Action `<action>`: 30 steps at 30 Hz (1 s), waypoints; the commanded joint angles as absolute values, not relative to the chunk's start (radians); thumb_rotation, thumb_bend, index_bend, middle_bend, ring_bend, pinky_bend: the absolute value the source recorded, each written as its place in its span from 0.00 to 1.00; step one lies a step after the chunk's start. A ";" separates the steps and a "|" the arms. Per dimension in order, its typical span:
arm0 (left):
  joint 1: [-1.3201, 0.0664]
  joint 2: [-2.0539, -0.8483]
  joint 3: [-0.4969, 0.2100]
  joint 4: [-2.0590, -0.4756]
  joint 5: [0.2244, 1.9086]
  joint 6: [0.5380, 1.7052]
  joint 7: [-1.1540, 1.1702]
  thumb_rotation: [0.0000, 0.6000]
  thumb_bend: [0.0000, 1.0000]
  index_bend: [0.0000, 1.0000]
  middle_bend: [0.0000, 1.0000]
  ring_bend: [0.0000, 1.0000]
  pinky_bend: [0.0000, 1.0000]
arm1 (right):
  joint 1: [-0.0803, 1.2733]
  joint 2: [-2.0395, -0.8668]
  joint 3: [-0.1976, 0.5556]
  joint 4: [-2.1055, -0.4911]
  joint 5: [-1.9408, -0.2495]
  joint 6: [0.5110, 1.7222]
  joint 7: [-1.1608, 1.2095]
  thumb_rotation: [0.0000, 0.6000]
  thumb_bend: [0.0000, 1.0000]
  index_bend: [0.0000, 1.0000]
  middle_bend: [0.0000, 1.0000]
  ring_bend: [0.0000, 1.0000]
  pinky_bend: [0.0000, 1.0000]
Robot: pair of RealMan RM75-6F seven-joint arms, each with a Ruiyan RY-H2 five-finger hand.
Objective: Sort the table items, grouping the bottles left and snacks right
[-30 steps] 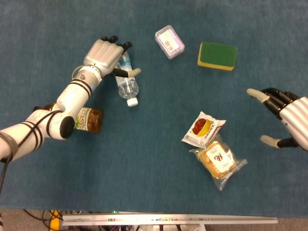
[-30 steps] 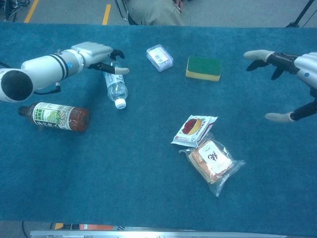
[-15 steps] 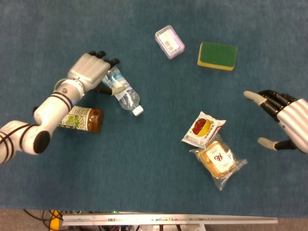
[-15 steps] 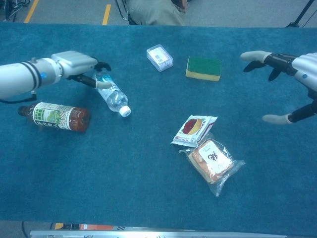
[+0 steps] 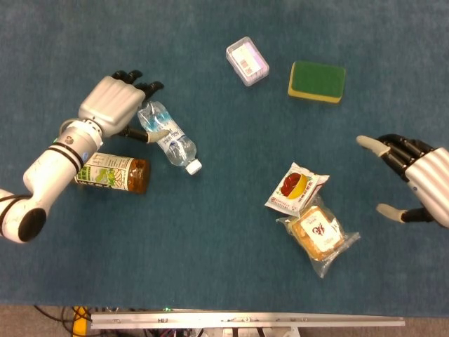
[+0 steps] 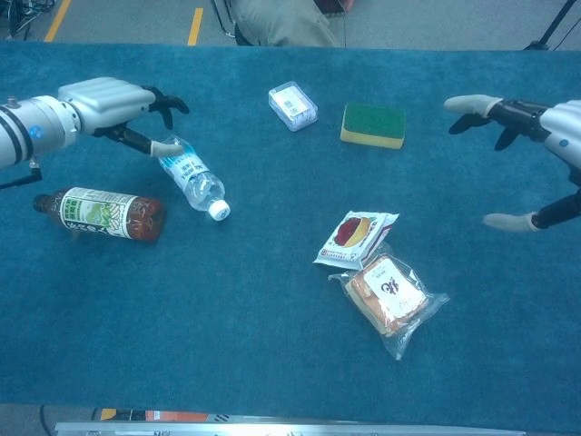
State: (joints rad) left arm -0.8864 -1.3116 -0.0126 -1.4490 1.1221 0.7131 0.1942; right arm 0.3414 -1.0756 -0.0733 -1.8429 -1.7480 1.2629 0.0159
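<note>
**Head view: left hand over the water bottle, right hand spread off to the side**

Head view puts the left hand (image 5: 112,107) at about ten o'clock on the blue table (image 5: 210,232), its back turned up and its fingers reaching past the base end of the clear water bottle (image 5: 167,136); the thumb rests against the bottle's side, but whether the hand truly grips it or only touches it I cannot tell; the bottle lies on its side, white cap pointing toward four o'clock. Just beside it, toward seven o'clock, lies the tea bottle (image 5: 112,174), also on its side, green label up, partly under the white forearm; the two bottles sit near each other but apart.

The right hand (image 5: 421,179) hovers at three o'clock with its fingers apart and nothing in it, well clear of every item. The red-and-yellow snack packet (image 5: 296,187) lies at about four o'clock from the table's middle, and the clear-wrapped pastry (image 5: 319,233) touches its lower edge, slightly overlapped by it. At twelve o'clock sits the small clear plastic box (image 5: 246,61); just to its right, toward one o'clock, rests the green-and-yellow sponge (image 5: 316,81), flat, green face up.

Chest view agrees: the left hand (image 6: 109,98) arches above the water bottle (image 6: 190,176), thumb tip at its base end; the right hand (image 6: 536,136) is splayed at the far right.
</note>
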 commanded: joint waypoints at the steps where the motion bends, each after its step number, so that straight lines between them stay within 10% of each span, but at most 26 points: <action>1: -0.857 -1.292 -0.015 -1.484 1.233 0.744 0.101 0.28 0.17 0.10 0.25 0.08 0.14 | 0.340 -1.077 -0.074 -1.841 -1.748 1.263 0.016 1.00 0.13 0.03 0.25 0.19 0.34; 11: -0.852 -1.344 -0.001 -1.465 1.371 0.750 0.021 0.36 0.17 0.10 0.22 0.08 0.14 | 0.334 -1.078 -0.077 -1.843 -1.755 1.269 0.017 1.00 0.13 0.03 0.25 0.19 0.34; 18: -0.866 -1.368 -0.005 -1.438 1.402 0.741 0.028 0.99 0.17 0.10 0.18 0.07 0.14 | 0.330 -1.074 -0.077 -1.839 -1.753 1.270 0.022 1.00 0.13 0.03 0.25 0.19 0.34; 30: -0.873 -1.381 0.015 -1.404 1.457 0.733 0.025 1.00 0.17 0.10 0.17 0.07 0.14 | 0.331 -1.076 -0.073 -1.830 -1.754 1.272 0.038 1.00 0.13 0.03 0.25 0.19 0.34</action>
State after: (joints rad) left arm -0.8737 -1.3779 0.0127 -1.4070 1.4535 0.7310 0.0263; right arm 0.3309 -1.0765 -0.0731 -1.8300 -1.7543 1.2714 0.0382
